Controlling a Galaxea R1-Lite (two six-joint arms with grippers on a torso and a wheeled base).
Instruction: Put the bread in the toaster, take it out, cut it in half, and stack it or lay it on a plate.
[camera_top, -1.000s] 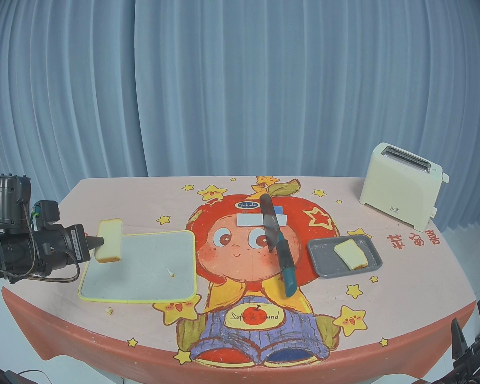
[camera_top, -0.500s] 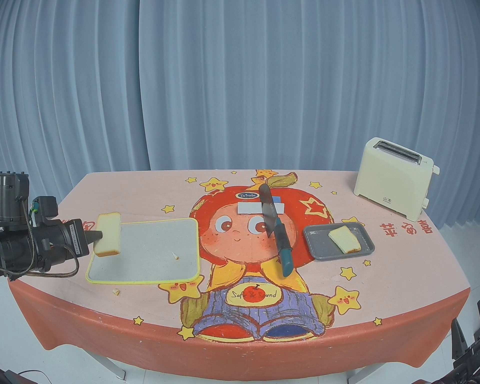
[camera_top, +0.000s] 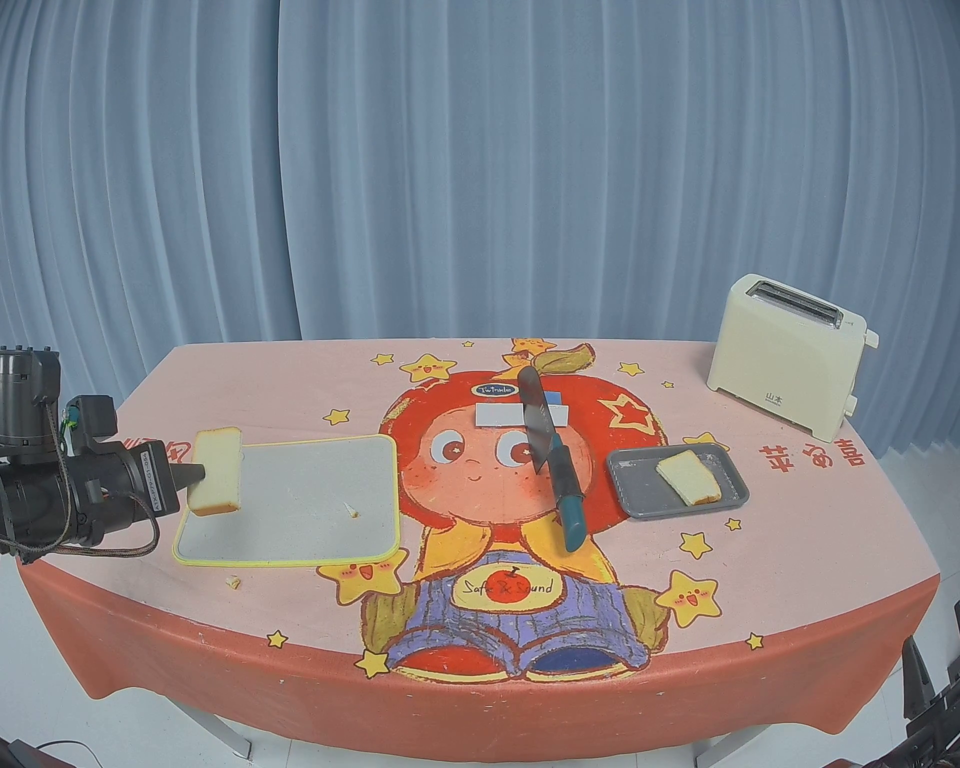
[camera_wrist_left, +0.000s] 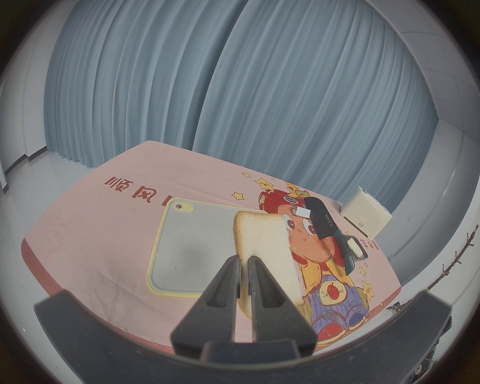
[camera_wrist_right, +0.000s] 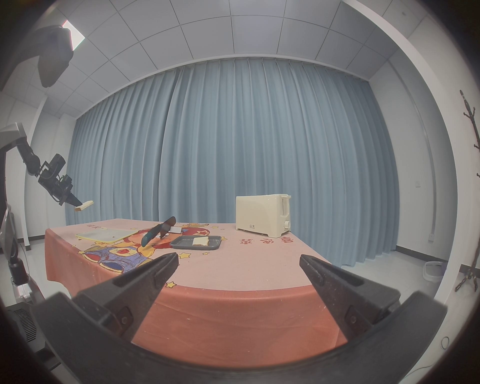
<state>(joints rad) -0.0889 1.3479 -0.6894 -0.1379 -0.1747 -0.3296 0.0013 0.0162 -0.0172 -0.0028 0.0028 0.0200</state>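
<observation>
While left claw (camera_top: 197, 474) pinches porous squarish bread (camera_top: 218, 487) | toaster (camera_top: 785, 358): boxy, cream

Room interior: curtained back wall, panelled ceiling, one dressed table.
Blue-grey pleated curtain (camera_top: 480, 150), floor to ceiling, hangs well beyond the fingers (camera_wrist_right: 145, 285) of the right gripper (camera_wrist_right: 239, 270). Table (camera_top: 820, 540), rounded at the front, stands between those fingers and the curtain; it carries a pink cloth printed with a cartoon child and yellow stars, with white legs (camera_top: 215, 732) below the hem. Ceiling (camera_wrist_right: 225, 30) of white square panels, high above the fingers, one lit panel (camera_wrist_right: 73, 34) set in it. Plain white side wall (camera_wrist_right: 440, 150) meets the curtain; dark branch-like stand (camera_wrist_right: 470, 115) against it. Floor (camera_wrist_right: 400, 255) pale.
</observation>
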